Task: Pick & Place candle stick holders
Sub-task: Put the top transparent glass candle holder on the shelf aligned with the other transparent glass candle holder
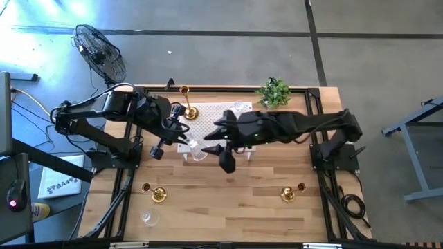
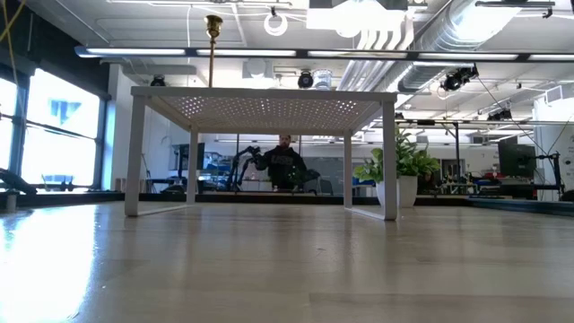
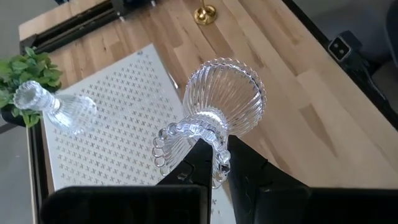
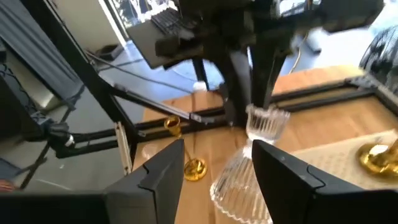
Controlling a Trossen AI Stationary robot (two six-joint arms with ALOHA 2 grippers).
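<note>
My left gripper (image 1: pixel 188 144) is shut on a clear ribbed glass candle stick holder (image 3: pixel 224 99), above the near edge of the white perforated stand (image 1: pixel 214 121). My right gripper (image 4: pixel 217 168) is open, to the right of that holder's flared end (image 4: pixel 239 183), apart from it. A second glass holder (image 3: pixel 56 109) and a brass one (image 1: pixel 188 112) stand on the stand. More brass holders rest on the table near left (image 1: pixel 158 195) and near right (image 1: pixel 289 194). Another glass one (image 1: pixel 149 218) sits near left. My left gripper pinches the glass holder's narrow end at its beaded ring (image 3: pixel 193 134) between its two fingers (image 3: pixel 249 171). The fingers slant down from the table's left. The holder is lifted clear and tilted, its wide ribbed end pointing away from the fingers.
A small green plant (image 1: pixel 273 91) stands at the far right of the table. The stand's legs (image 2: pixel 134 152) reach the wooden top. A fan (image 1: pixel 100 52) is on the floor beyond the far left corner. The middle of the table's near half (image 1: pixel 228 200) is bare wood.
</note>
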